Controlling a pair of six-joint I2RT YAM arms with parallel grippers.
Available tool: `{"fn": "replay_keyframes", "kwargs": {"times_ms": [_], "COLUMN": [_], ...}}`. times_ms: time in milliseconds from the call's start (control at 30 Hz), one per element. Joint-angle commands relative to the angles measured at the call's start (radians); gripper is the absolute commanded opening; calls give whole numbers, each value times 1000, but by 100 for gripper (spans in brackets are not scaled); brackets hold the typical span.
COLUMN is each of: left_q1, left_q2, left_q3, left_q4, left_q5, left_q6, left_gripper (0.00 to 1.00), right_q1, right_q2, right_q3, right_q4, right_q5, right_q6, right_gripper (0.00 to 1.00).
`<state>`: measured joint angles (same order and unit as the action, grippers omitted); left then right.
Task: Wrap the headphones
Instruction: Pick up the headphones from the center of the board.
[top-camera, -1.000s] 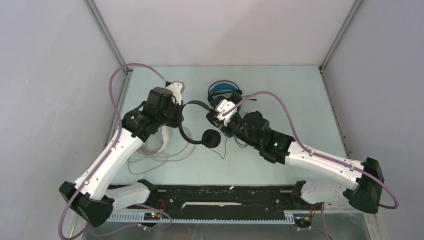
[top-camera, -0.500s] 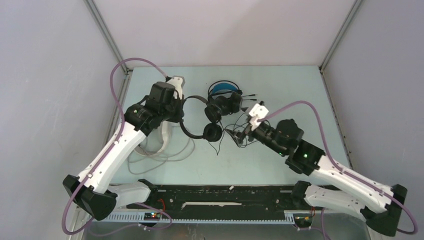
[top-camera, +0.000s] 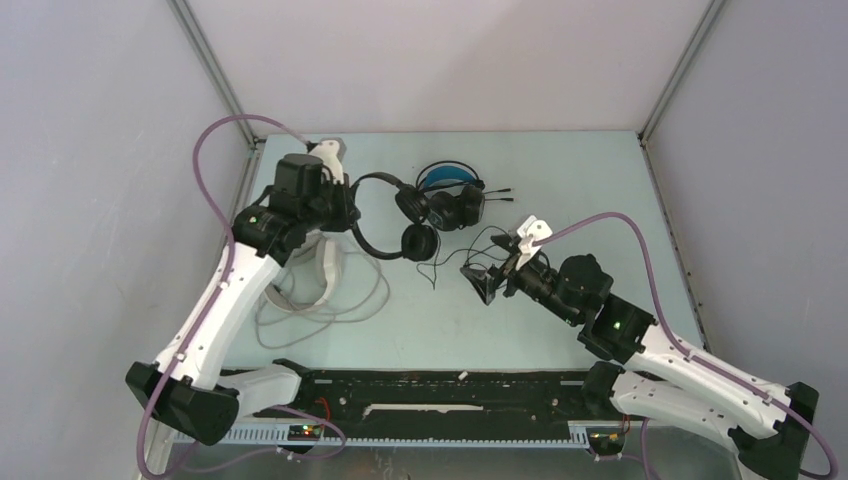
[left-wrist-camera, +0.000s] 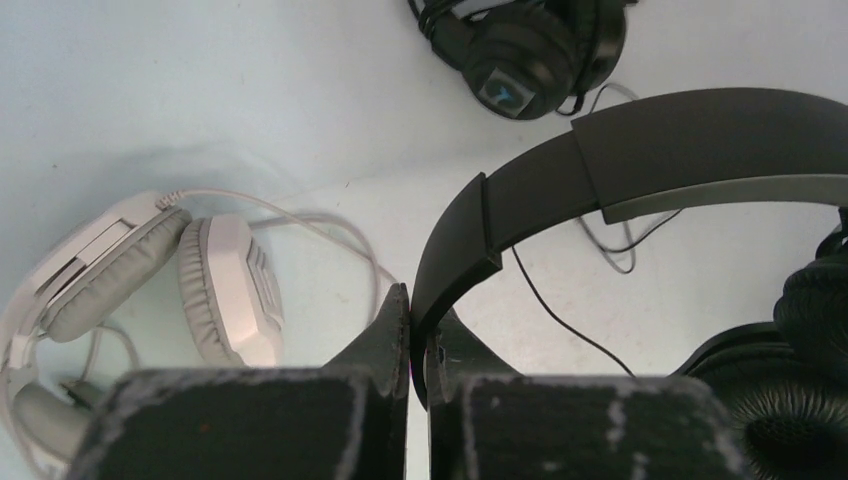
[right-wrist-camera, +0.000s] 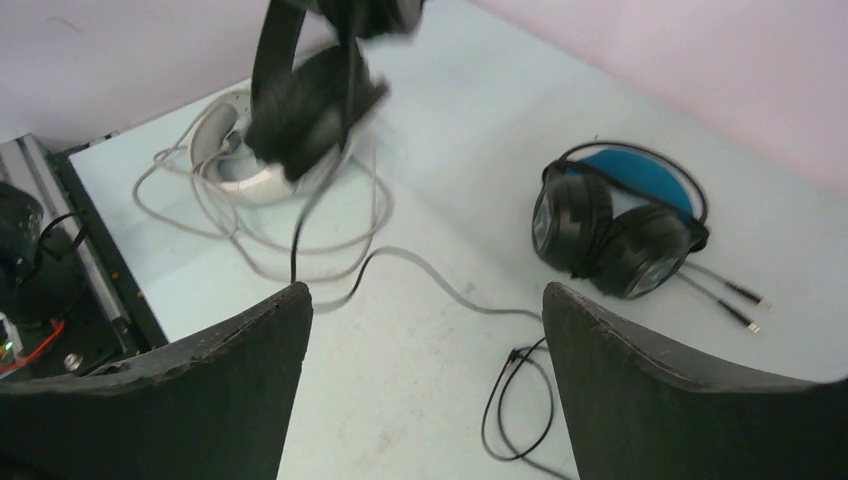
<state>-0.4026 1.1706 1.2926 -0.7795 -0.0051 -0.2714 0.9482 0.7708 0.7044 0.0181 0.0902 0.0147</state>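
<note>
Just left of blue headset (top-camera: 447, 195), left arm (top-camera: 215, 310) outstretched, left gripper (left-wrist-camera: 418, 305) pinching black headset (left-wrist-camera: 700, 140) by its band; right gripper (right-wrist-camera: 425, 300) nearside, spread, empty.

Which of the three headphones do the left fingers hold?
The all-black pair, its headband pinched by the left fingers; the blue-banded pair and the white pair lie free.

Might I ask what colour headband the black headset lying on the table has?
Blue; its headband shows best in the right wrist view.

black headset (top-camera: 418, 242) raised, blue pair (top-camera: 462, 207), white pair (top-camera: 328, 270) lying
</note>
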Motion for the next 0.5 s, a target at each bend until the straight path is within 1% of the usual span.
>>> {"fn": "replay_keyframes", "kwargs": {"times_ms": [0, 67, 167, 233, 300, 367, 400, 467], "left_q1": [68, 80, 82, 82, 82, 82, 82, 82], "left_q2": [-53, -61, -83, -90, -91, -102, -109, -118], "left_q3": [50, 59, 56, 64, 70, 59, 52, 54], "left_q4": [98, 103, 136, 145, 160, 196, 212, 221], "left_q5": [206, 269, 360, 384, 420, 464, 471, 468], "left_q6": [-55, -58, -77, -92, -103, -121, -131, -142], "left_gripper": [0, 0, 0, 0, 0, 0, 0, 0], "right_q1": [-2, 6, 43, 68, 88, 103, 119, 151], "right_q2": [-45, -53, -59, -58, -56, -62, -67, -74], "right_q3": [-87, -132, -176, -187, -201, -242, -273, -322], "right_q4": [93, 123, 142, 151, 177, 255, 347, 472], "right_q5": [-69, -123, -137, -138, -171, -262, -294, -295], "right_q6": [48, 38, 21, 10, -4, -25, -46, -65], "right_gripper": [84, 83, 82, 83, 84, 85, 86, 84]}}
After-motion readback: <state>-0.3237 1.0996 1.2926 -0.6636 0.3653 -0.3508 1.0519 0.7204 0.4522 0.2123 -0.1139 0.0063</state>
